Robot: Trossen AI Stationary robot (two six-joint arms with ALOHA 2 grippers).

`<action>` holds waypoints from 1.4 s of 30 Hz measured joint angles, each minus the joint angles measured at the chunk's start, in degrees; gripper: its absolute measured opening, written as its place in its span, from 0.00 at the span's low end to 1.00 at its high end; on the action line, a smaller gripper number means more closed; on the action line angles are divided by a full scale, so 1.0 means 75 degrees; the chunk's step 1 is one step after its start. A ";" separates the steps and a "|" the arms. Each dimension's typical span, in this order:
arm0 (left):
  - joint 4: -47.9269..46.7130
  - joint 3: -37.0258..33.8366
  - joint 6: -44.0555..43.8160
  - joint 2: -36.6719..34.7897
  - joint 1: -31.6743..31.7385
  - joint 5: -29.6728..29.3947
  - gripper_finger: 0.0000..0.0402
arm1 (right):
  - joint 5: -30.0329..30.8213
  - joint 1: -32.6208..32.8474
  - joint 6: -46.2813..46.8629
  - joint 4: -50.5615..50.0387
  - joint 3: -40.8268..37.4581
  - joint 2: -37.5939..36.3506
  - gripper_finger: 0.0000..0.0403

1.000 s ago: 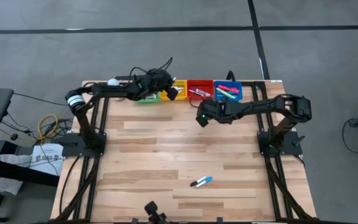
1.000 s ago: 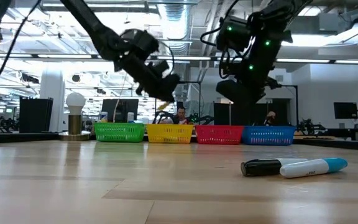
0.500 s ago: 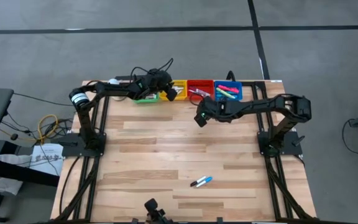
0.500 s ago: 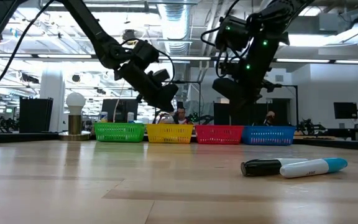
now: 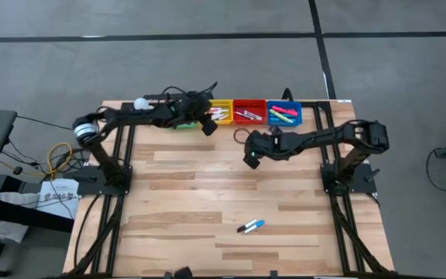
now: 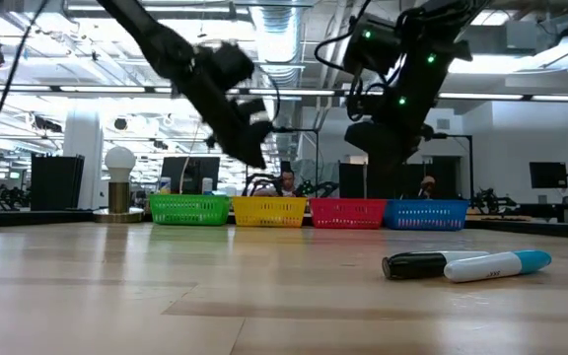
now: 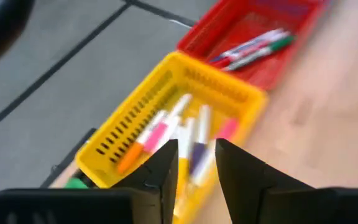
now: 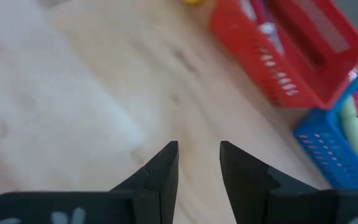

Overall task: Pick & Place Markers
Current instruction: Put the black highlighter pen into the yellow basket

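Two markers (image 5: 250,226) lie on their sides on the wood near the table's front edge, one dark-capped (image 6: 412,264), one blue-ended (image 6: 506,263). My left gripper (image 5: 206,125) hovers open just in front of the yellow bin (image 5: 221,111), nothing between its fingers (image 7: 196,163). The yellow bin (image 7: 166,124) holds several markers in pink, orange, white and purple. My right gripper (image 5: 249,160) hangs open over bare wood at mid-table (image 8: 199,160), in front of the red bin (image 8: 291,56).
Four small bins stand in a row at the far edge: green (image 6: 189,209), yellow, red (image 5: 248,111) and blue (image 5: 284,115), the last three with markers inside. A white bulb-like object (image 5: 139,102) sits at the far left corner. Bare wood stretches across the table's middle.
My left gripper has drawn back from over the yellow bin toward the table's near edge, tipping as it went. My right gripper has swung a short way toward the near edge. The two markers on the table have stayed where they were.
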 joint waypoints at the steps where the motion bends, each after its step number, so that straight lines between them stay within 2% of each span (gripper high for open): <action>1: -0.0204 -0.0002 -0.0069 -0.0242 -0.0139 0.0015 0.26 | -0.0002 0.0131 -0.0107 -0.0009 0.0000 0.0000 0.27; 7: -0.0290 -0.0072 -0.0476 -0.1826 -0.1365 0.1051 0.25 | -0.0003 0.0983 -0.1286 -0.0068 0.0000 0.0000 0.27; 11: -0.0254 -0.0473 -0.1428 -0.2684 -0.2393 0.1108 0.25 | -0.0015 0.1473 -0.1739 -0.0057 0.0000 0.0000 0.27; 16: 0.0038 -0.1232 -0.3334 -0.3303 -0.3950 0.0972 0.25 | -0.0028 0.2023 -0.1859 0.0003 0.0000 0.0000 0.27; 19: 0.0557 -0.1751 -0.4398 -0.3329 -0.5021 0.0472 0.25 | -0.0436 0.2279 -0.1640 0.0163 0.0000 -0.0003 0.27; 23: 0.1580 -0.2261 -0.5533 -0.3191 -0.6344 -0.0635 0.25 | -0.2004 0.2530 -0.1020 0.1092 0.0000 -0.0003 0.27; 26: 0.2133 -0.2531 -0.5863 -0.3085 -0.7272 -0.1632 0.25 | -0.2712 0.2823 -0.0505 0.1780 0.0003 -0.0004 0.27; 32: 0.2662 -0.2833 -0.6457 -0.3009 -0.8599 -0.2997 0.25 | -0.2793 0.3745 -0.0352 0.2551 0.0003 0.0000 0.27; 36: 0.3061 -0.2828 -0.7131 -0.2786 -0.9207 -0.3436 0.25 | -0.2433 0.4339 -0.0202 0.3690 0.0010 0.0138 0.27; 40: 0.3740 -0.2827 -0.7208 -0.2297 -0.9690 -0.3656 0.25 | -0.2318 0.4709 -0.0011 0.4912 0.0032 0.0633 0.27; 42: 0.4271 -0.2827 -0.7265 -0.1915 -0.9874 -0.3867 0.25 | -0.2356 0.4818 0.0322 0.4934 0.0013 0.0931 0.27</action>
